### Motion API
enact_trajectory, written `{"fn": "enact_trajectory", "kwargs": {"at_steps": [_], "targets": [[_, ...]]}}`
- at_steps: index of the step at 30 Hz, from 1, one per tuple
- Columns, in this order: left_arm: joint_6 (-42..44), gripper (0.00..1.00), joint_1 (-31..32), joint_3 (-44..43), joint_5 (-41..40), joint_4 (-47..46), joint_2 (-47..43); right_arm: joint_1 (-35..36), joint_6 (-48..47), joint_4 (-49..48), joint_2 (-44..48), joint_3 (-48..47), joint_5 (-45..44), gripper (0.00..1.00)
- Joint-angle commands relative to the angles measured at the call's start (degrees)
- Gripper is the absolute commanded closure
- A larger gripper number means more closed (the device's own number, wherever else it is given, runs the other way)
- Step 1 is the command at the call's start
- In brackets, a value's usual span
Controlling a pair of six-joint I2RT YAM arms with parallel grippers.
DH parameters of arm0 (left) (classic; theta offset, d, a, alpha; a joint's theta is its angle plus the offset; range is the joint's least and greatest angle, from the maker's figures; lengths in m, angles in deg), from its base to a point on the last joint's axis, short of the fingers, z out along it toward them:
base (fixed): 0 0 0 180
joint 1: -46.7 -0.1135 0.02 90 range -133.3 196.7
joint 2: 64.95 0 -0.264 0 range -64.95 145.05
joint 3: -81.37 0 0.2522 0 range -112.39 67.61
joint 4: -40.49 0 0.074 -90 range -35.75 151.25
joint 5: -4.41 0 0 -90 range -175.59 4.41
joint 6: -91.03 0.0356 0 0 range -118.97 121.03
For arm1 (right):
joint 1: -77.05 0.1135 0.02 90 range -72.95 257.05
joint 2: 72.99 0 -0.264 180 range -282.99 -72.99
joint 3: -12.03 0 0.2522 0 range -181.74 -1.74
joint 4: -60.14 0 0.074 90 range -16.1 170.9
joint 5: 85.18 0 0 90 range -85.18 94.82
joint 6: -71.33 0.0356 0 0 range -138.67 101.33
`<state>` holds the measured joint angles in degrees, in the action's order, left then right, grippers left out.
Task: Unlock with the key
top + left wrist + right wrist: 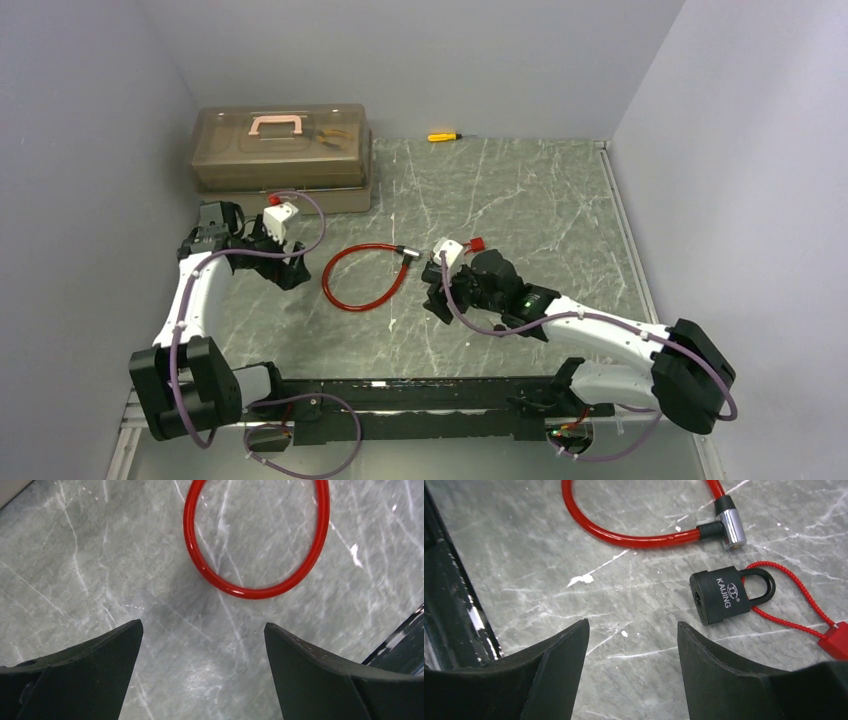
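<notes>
i am holding my right gripper (631, 630) low over the table (549, 565), jaws parted and nothing between them. my left gripper (202, 630) is also standing wide and empty, hovering near the loop of the red cable lock (250, 587). the black padlock (719, 595) is lying flat just ahead and to the right of my right fingers, shackle closed. a red cord (796, 585) is running through the shackle to a red tag (836, 641) at the frame's edge. i am not making out the key itself; i am judging it to be lying apart on the table beside my right forearm. to do this well, i am planning on steadying the padlock body, pinching the key by its head, keeping it in line with the keyway, and turning without dragging the lock.
</notes>
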<state>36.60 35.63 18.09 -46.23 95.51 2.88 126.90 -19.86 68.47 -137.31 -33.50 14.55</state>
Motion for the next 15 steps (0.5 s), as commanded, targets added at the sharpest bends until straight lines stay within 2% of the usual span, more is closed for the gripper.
{"fn": "enact_trajectory", "kwargs": {"at_steps": [1,3,6,13,15], "targets": [[17.65,0.01,-3.82,-4.14,6.6,6.21,2.05,-1.17,-3.65,-2.91,-3.61,-0.31,3.49,0.32],[21.0,0.01,-4.21,-4.92,7.71,6.03,2.92,-1.24,-5.86,-2.37,-4.17,-0.58,5.27,0.32],[24.39,0.01,-4.2,-2.69,11.17,3.39,2.44,-2.24,-7.98,-3.93,-3.6,0.59,2.63,0.33],[33.22,0.01,-2.17,0.86,19.97,3.17,-0.02,-7.96,-3.73,-10.1,-4.35,3.44,-1.45,0.36],[34.27,0.01,-0.17,4.24,20.72,0.08,-3.23,-8.01,-3.88,-12.1,-4.0,5.02,-2.71,0.36]]}}
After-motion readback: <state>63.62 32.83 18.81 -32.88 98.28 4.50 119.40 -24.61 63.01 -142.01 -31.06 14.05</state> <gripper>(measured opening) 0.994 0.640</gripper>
